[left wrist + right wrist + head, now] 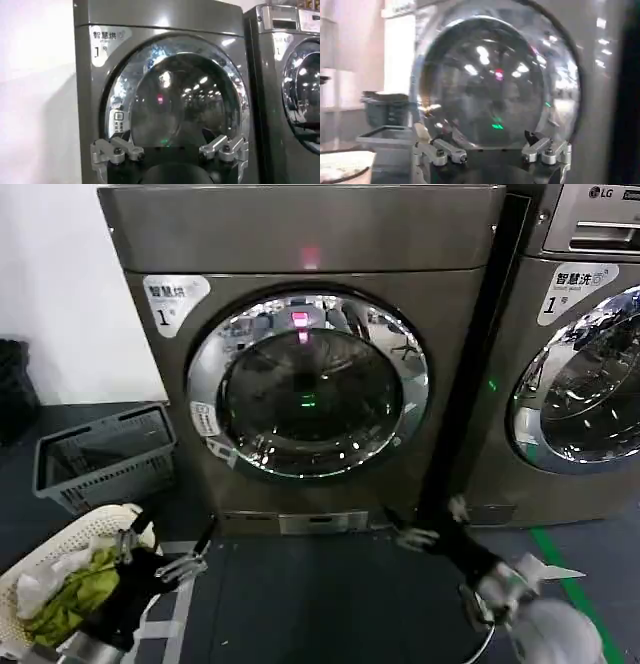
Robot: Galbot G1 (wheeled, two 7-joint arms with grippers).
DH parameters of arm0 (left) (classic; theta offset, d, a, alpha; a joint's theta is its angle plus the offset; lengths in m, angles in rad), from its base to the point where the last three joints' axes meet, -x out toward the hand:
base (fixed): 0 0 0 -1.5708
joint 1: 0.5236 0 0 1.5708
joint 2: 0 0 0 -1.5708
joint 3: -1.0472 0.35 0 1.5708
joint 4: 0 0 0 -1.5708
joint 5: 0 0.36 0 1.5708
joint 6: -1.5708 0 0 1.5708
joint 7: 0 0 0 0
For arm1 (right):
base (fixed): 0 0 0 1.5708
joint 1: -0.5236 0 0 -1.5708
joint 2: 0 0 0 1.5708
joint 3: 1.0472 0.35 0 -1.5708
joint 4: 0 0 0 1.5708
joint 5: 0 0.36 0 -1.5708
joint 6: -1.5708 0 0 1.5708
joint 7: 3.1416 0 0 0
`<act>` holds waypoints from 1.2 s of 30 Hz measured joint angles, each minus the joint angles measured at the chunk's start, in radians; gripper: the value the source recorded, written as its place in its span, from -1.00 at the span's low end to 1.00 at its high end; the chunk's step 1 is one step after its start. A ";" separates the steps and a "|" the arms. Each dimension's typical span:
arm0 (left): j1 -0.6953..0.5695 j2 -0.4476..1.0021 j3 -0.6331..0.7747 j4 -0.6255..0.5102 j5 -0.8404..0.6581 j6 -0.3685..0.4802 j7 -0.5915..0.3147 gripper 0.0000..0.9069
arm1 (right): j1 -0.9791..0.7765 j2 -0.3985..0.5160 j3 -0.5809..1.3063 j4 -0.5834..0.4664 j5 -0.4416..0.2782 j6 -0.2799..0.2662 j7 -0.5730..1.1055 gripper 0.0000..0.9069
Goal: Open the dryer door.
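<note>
Clearly the dryer door sits shut on the dryer. Both the left gripper and right gripper hang low with fingers apart. One should probably rise to the chrome ring's edge and pull outward along the hinge arc.

Dark floor carrying the dryer, the LG machine beside it, a grey basket, a white laundry basket, and green tape.

We see the grey-bronze dryer filling the frame's centre, its chrome-ringed dryer door shut flush against the front
</note>
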 joint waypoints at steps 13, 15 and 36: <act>0.022 -0.005 0.012 -0.007 0.016 -0.002 0.001 1.00 | 0.423 0.099 -0.346 -0.310 0.077 0.004 -0.138 1.00; 0.025 -0.005 0.007 -0.008 0.015 -0.002 0.001 1.00 | 0.478 0.128 -0.385 -0.357 0.077 0.004 -0.141 1.00; 0.046 -0.026 -0.001 -0.027 0.024 -0.003 0.003 1.00 | 0.704 0.445 -0.495 -0.730 -0.081 0.050 -0.156 1.00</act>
